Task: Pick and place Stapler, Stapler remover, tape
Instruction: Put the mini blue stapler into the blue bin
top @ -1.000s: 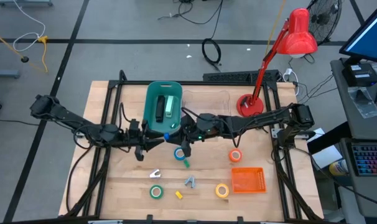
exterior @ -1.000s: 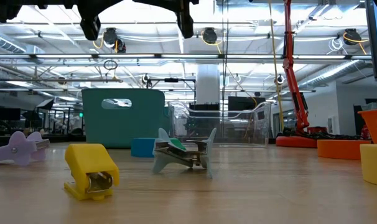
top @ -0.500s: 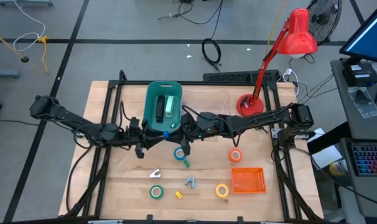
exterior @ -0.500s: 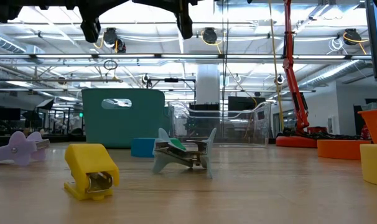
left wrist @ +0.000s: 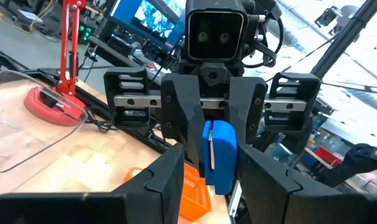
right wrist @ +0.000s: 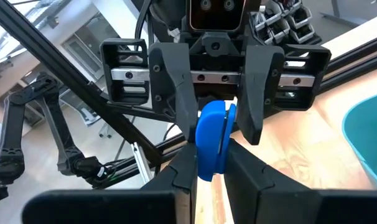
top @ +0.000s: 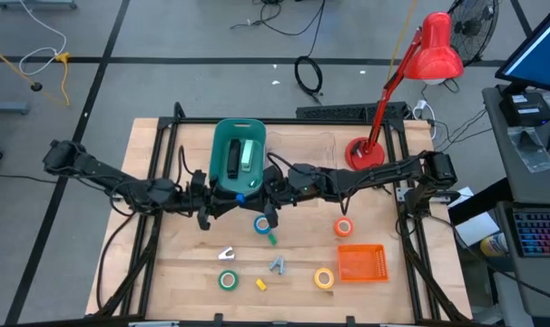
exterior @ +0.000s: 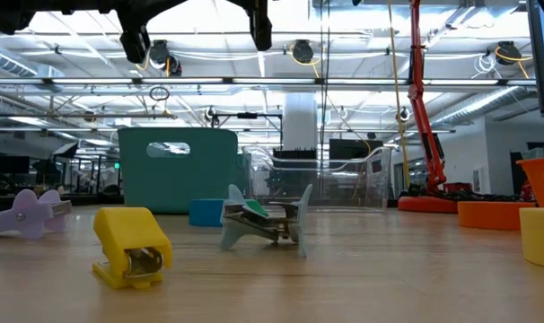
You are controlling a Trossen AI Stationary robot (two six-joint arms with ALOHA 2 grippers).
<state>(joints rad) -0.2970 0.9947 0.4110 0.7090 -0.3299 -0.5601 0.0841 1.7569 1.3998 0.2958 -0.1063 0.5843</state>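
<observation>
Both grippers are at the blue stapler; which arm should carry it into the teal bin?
Left, narrowly: left gripper is part open around, and right gripper clamps, the blue stapler by the teal bin; right hangs above the blue tape.

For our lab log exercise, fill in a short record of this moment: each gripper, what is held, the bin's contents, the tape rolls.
left gripper: part open around blue item, in the air beside the teal bin
right gripper: shut on the same blue item, facing the left gripper
teal bin: black stapler and light green stapler inside
on the table: green tape, blue tape, yellow tape, orange-red tape
</observation>
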